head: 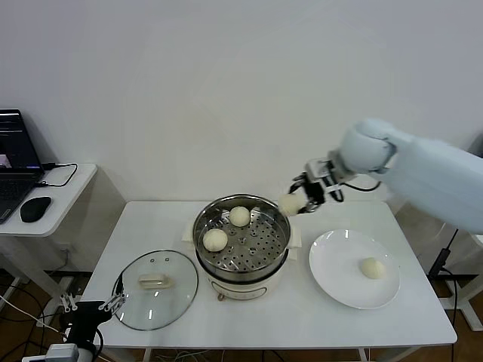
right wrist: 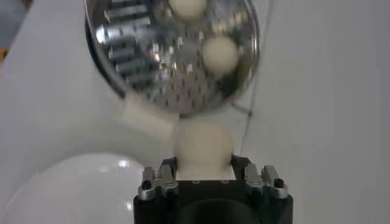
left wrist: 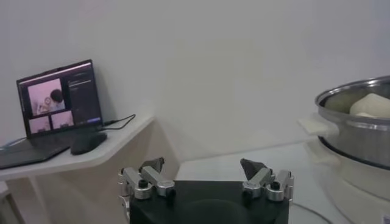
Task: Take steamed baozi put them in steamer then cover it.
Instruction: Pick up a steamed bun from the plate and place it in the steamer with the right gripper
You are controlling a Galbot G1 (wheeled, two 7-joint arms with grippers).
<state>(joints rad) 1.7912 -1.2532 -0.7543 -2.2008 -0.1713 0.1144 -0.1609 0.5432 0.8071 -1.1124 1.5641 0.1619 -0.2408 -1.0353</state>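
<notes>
The steamer [head: 241,245] stands upright at the desk's [head: 264,324] middle, mouth up, with two baozi [head: 227,228] on its perforated tray. The cover [head: 155,289] lies flat on the desk just left of it, its oblong handle running left to right. The right arm reaches in from the right, its gripper [head: 296,202] with fingers clamped on a third bun [head: 289,204] above the steamer's right rim. A fourth bun [head: 371,268] sits on the white plate [head: 336,271]. The left gripper [head: 113,303], fingers spread wide, is low by the desk's left front corner
</notes>
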